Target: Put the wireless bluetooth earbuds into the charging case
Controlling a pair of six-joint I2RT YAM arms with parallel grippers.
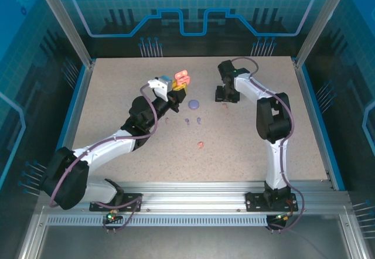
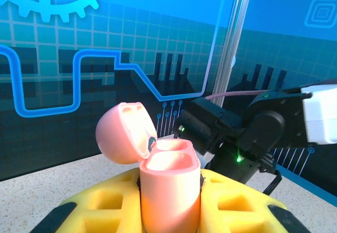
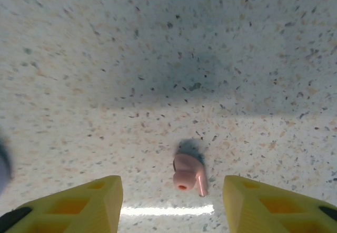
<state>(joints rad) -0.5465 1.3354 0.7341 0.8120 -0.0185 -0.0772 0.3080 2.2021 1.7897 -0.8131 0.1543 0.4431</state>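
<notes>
Upper centre of the top view, the left gripper (image 1: pixel 178 86) is clamped on a pale pink charging case (image 2: pixel 168 188). The left wrist view shows it upright between the yellow fingers (image 2: pixel 100 204), its lid (image 2: pixel 124 133) hinged open to the left. The right gripper (image 3: pixel 172 204) hangs over the table (image 3: pixel 158 59) with its jaws spread wide, and a pale pink earbud (image 3: pixel 189 174) lies between them, low in the frame and untouched. Mid-table lie a purple earbud (image 1: pixel 187 121), a second purple earbud (image 1: pixel 198 119), a coral earbud (image 1: pixel 201 145) and a round purple object (image 1: pixel 194 103), possibly another case.
</notes>
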